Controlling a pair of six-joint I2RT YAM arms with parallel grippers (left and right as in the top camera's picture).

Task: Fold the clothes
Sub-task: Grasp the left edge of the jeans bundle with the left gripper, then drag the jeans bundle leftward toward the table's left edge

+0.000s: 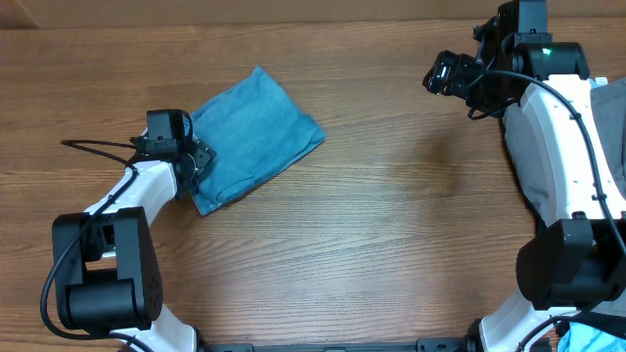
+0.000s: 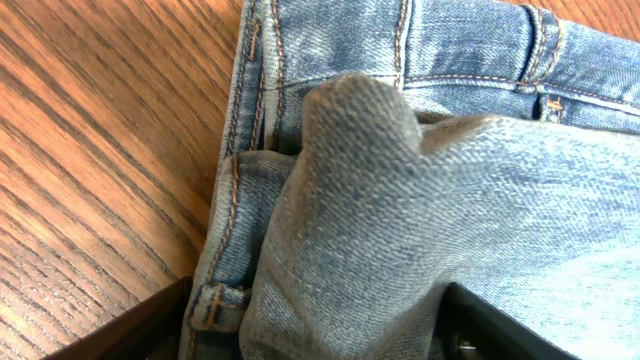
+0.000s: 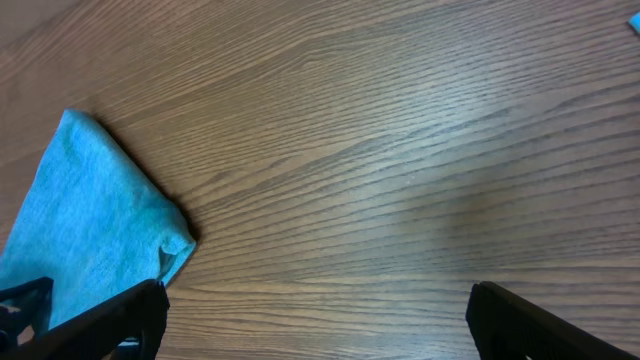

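Denim jeans (image 1: pixel 256 137) lie folded, upper left. Left claw (image 1: pixel 199 164) straddles a bunched edge; gripping or not, I cannot tell. Right claw (image 3: pixel 318 325) is spread wide, empty. A weak pinch might undo the fold.

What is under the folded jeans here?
Bare wooden table shows all round the jeans, so they seem to rest on it. The denim hides whatever lies beneath; the left gripper covers one corner.
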